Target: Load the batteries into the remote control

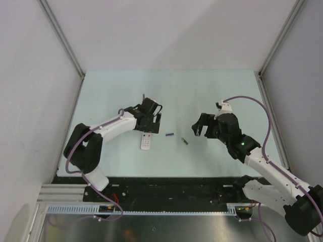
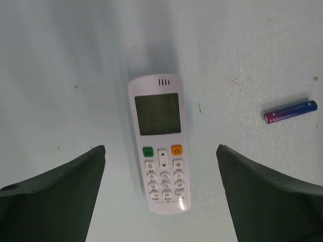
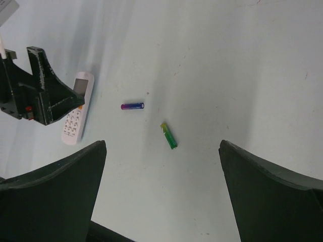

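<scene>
Remote control (image 2: 159, 146) face-up beneath splayed left gripper (image 2: 160, 151); purple battery (image 2: 290, 111), green battery (image 3: 169, 135) apart to its right; right gripper (image 3: 162, 143) splayed, empty

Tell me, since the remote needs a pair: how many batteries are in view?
2. The purple-blue battery lies just right of the remote control; the green battery lies further right, apart from it. The remote is face up, so its recess is hidden.

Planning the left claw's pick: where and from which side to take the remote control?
Mid-body, across its narrow width, from straight above. The remote control lies flat, face up, on the table, and its long edges face the two fingers of the open left claw.
</scene>
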Available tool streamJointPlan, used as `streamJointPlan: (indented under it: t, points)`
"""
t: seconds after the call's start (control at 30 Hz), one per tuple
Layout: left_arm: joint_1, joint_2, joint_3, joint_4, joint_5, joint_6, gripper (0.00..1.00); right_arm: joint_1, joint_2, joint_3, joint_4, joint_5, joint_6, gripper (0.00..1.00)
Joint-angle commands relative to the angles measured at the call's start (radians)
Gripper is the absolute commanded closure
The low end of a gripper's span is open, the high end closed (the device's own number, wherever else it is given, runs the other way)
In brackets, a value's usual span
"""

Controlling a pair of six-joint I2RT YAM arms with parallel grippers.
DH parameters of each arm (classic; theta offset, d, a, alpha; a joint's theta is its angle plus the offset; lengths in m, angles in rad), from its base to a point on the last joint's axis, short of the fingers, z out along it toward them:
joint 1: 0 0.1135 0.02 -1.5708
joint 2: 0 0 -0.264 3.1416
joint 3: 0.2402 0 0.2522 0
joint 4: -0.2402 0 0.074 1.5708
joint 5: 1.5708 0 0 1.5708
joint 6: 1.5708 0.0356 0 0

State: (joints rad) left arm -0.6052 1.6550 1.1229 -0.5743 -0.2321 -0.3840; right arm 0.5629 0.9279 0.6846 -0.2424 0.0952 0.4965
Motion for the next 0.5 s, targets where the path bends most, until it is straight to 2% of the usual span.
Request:
streamJointPlan:
  t: [0.0,0.17,0.27,0.47]
  points:
    - [0.022,0.031,0.060,0.031,0.014,-0.007,0.07,0.003,-0.023,0.032,0.000,-0.011,-0.012,0.01]
    - [0.036,0.072,0.060,0.045,0.048,0.002,0.20,0.002,-0.021,0.033,-0.014,-0.008,-0.016,0.01]
    - [0.036,0.080,0.045,0.056,0.066,0.004,0.23,0.005,-0.023,0.032,-0.020,-0.005,-0.022,0.01]
    - [0.039,0.098,0.026,0.070,0.080,0.005,0.24,0.003,-0.017,0.032,-0.020,-0.009,-0.026,0.01]
